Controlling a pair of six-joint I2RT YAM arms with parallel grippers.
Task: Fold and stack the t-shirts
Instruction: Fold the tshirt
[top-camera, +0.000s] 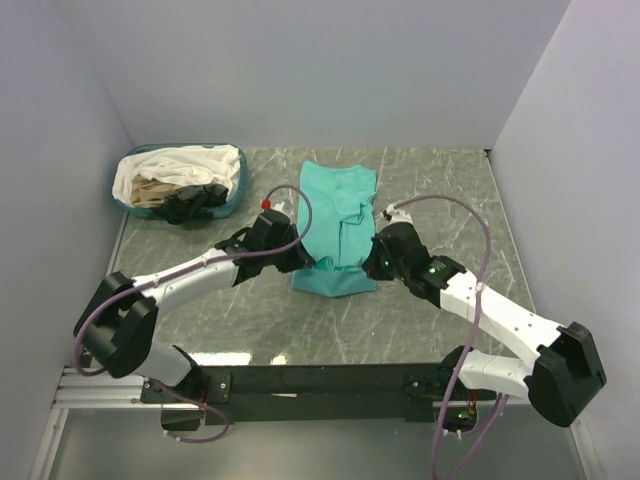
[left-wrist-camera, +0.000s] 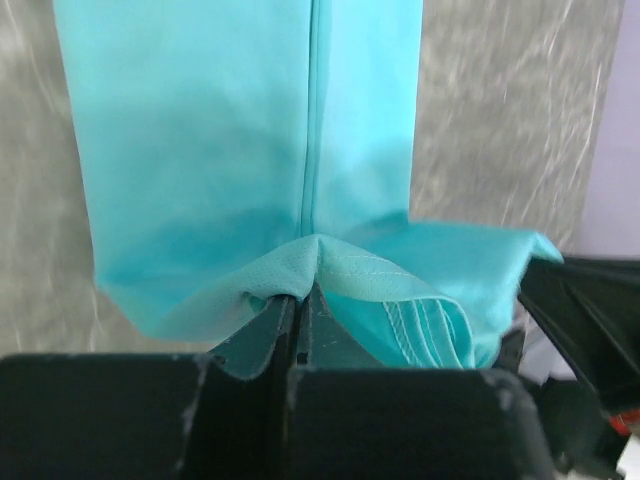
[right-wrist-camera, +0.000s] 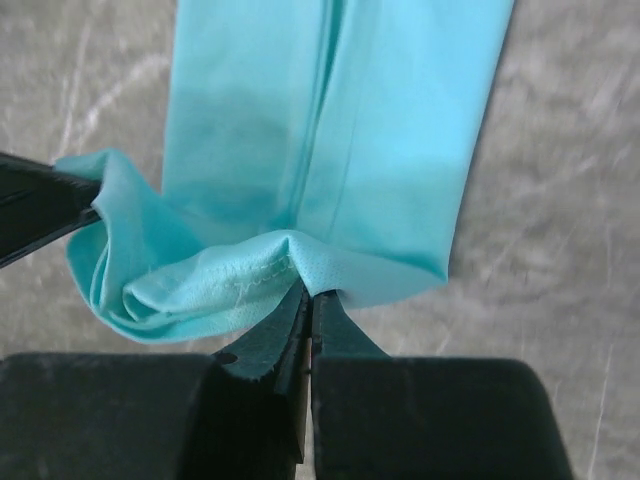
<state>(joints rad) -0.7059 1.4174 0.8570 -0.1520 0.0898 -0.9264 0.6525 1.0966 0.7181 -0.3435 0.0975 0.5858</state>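
The left hand (left-wrist-camera: 300, 300) and right hand (right-wrist-camera: 307, 295) each pinch a near-hem corner of the teal t-shirt (top-camera: 338, 225), lying folded lengthwise on the tabletop (top-camera: 440, 200). Lifting both together (level, hem held taut) should carry it evenly toward the far end.

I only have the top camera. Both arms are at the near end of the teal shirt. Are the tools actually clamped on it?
Observer: Yes for the left. Its wrist view shows the left tool shut on a pinch of the teal shirt.
Operator: And the right one?
Observer: The right tool is shut too, with cloth bunched at its tips.
Operator: Single layer there?
Observer: No. The right wrist view shows several folded layers beside the pinch.
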